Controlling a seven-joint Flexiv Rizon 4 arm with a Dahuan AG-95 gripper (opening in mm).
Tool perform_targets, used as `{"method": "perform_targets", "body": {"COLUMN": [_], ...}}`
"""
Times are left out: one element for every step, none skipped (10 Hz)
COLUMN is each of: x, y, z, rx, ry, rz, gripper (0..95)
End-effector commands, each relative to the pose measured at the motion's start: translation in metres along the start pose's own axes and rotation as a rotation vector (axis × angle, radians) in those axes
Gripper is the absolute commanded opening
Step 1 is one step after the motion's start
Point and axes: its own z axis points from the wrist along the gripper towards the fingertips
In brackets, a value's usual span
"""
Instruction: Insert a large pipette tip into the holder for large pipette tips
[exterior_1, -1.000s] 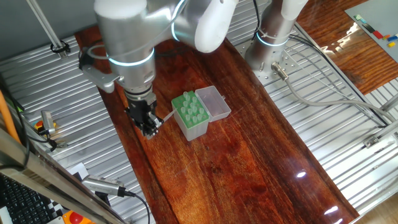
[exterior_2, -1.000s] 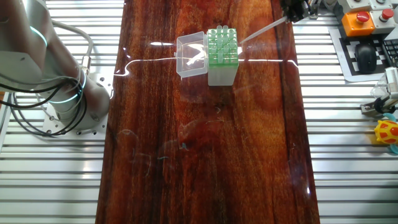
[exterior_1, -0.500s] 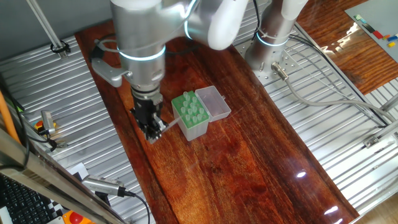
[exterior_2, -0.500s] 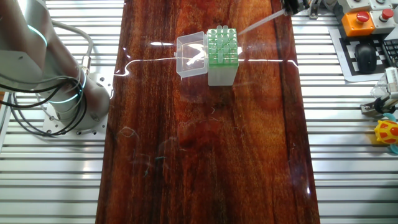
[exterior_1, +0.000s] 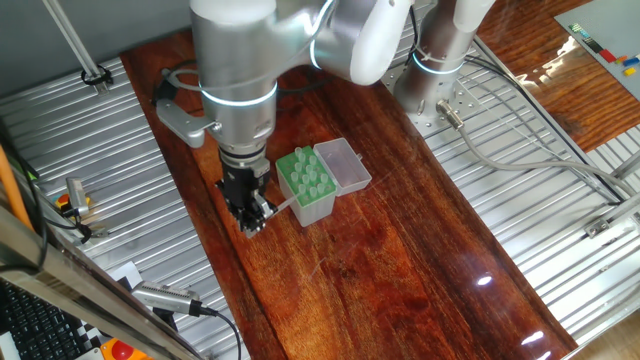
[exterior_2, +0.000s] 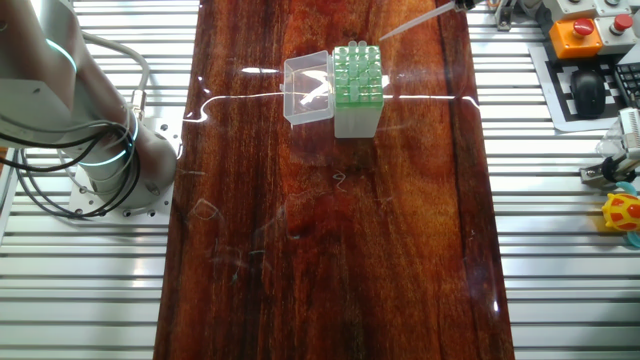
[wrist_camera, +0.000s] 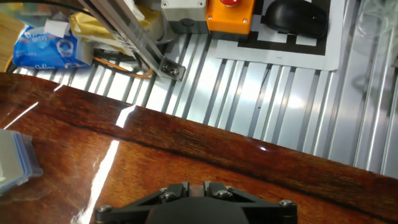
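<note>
The holder for large pipette tips (exterior_1: 303, 180) stands upright mid-table, a small box with a green perforated top (exterior_2: 357, 74) and a clear lid (exterior_2: 307, 88) hinged open beside it. My gripper (exterior_1: 250, 216) hangs just beside the holder, above the wood. It is shut on the thick end of the large pipette tip (exterior_2: 418, 21). The tip slants down toward the holder's corner, and its point ends close to the green top without touching it. In the hand view the jaws (wrist_camera: 196, 185) sit at the bottom edge, closed on a whitish stub. The holder is out of that view.
The wooden table (exterior_2: 330, 230) has slatted metal decks on both sides. An orange stop-button box (exterior_2: 578, 35), a mouse (exterior_2: 585, 92) and a yellow toy (exterior_2: 622, 215) lie beyond one long edge. The arm's base (exterior_2: 110, 160) stands at the other.
The gripper has carried the pipette tip along beside the holder. Its point has moved from beside the green top's edge to near its corner. The gripper stays shut.
</note>
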Motion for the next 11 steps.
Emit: {"method": "perform_targets", "body": {"x": [-0.0004,-0.0004,-0.0006,-0.0014,-0.0023,-0.0029,-0.0033,-0.0035,-0.0032,-0.0027,-0.0027], "y": [-0.0002,-0.0002,0.0004,0.0014,0.0022,0.0028,0.0032,0.0037,0.0036,0.0032,0.0032], "z": [0.0008,0.0008,0.0007,0.0011,0.0021,0.0029,0.0035,0.0037,0.0033,0.0017,0.0017], "rx": [-0.006,-0.007,-0.002,-0.002,-0.001,0.0,0.001,0.0,0.0,0.002,0.001], "ry": [-0.006,-0.022,-0.039,-0.052,-0.057,-0.057,-0.057,-0.056,-0.052,-0.044,-0.043], "rz": [-0.003,-0.005,-0.012,-0.015,-0.021,-0.025,-0.028,-0.025,-0.02,-0.017,-0.017], "gripper": [0.0,0.0,0.0,0.0,0.0,0.0,0.0,0.0,0.0,0.0,0.0]}}
